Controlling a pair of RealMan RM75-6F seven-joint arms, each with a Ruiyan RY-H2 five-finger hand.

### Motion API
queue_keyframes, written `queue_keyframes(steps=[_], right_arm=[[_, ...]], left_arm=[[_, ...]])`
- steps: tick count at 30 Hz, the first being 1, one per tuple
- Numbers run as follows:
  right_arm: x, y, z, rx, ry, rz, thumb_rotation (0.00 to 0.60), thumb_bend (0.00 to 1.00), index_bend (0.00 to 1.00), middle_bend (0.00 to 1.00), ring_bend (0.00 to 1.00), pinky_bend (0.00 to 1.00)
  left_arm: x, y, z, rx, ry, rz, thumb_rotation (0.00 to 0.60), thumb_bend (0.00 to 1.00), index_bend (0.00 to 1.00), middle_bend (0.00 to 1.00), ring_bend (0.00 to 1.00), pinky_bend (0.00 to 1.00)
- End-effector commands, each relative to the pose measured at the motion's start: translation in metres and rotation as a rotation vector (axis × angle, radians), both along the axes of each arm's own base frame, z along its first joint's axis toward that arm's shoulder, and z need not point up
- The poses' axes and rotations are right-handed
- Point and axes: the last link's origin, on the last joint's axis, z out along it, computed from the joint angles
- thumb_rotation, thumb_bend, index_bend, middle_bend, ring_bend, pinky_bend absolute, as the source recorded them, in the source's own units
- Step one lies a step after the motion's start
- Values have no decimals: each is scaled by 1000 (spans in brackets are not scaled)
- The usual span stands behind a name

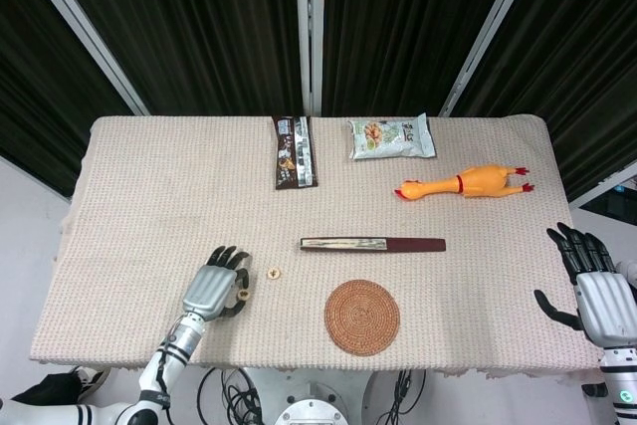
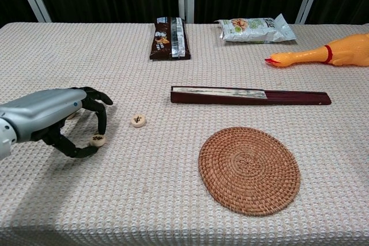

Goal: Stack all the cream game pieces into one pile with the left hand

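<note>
Left of the woven coaster [image 2: 249, 170], near the counter's [image 2: 173, 211] front edge, the left hand [image 2: 55, 120] pinches a cream game piece [image 2: 97, 140] between thumb and one of its fingers [image 2: 102, 120], the piece at or barely above the cloth. A second cream piece [image 2: 137, 120] lies flat between this hand and the coaster, apart from the held one; a pale shape partly hidden behind the hand may be a third, but this cannot be confirmed. The right hand [image 1: 597, 296] hangs off the counter's edge, far beyond the coaster, fingers spread and holding nothing. The closed fan [image 2: 251, 96] lies just behind the coaster. For a clean stack, the held piece should probably be kept level, carried directly over the free piece toward the coaster, lowered until faces meet, and released without sideways drag, since these small discs would likely slide on the textured cloth.
</note>
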Motion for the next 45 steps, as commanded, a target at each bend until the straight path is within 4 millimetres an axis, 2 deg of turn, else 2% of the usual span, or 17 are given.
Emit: queue_keyframes(steps=[1,14,23,30,37,45], right_arm=[[0,0,0,-1,0,0,600,245,0,0,0,0],[0,0,-1,1,2,0,600,245,0,0,0,0],[0,-1,-2,6,6,-2,600,244,0,0,0,0],[-1,-2,-3,5,7,-7,600,244,0,0,0,0],[-1,-4,-4,8,10,-11,600,245,0,0,0,0],[-1,-4,-4,5,11,-13,600,245,0,0,0,0]], left_arm=[[0,0,0,1,1,-1,600,286,475,104,0,0],[1,0,5,22,-20,-8,600,286,502,104,0,0],[5,11,33,122,-52,-22,600,286,503,104,0,0],[-7,27,50,197,-36,7,600,286,503,104,0,0],[-26,35,47,206,-11,46,600,286,503,104,0,0],[-36,35,37,221,9,30,600,286,497,106,0,0]])
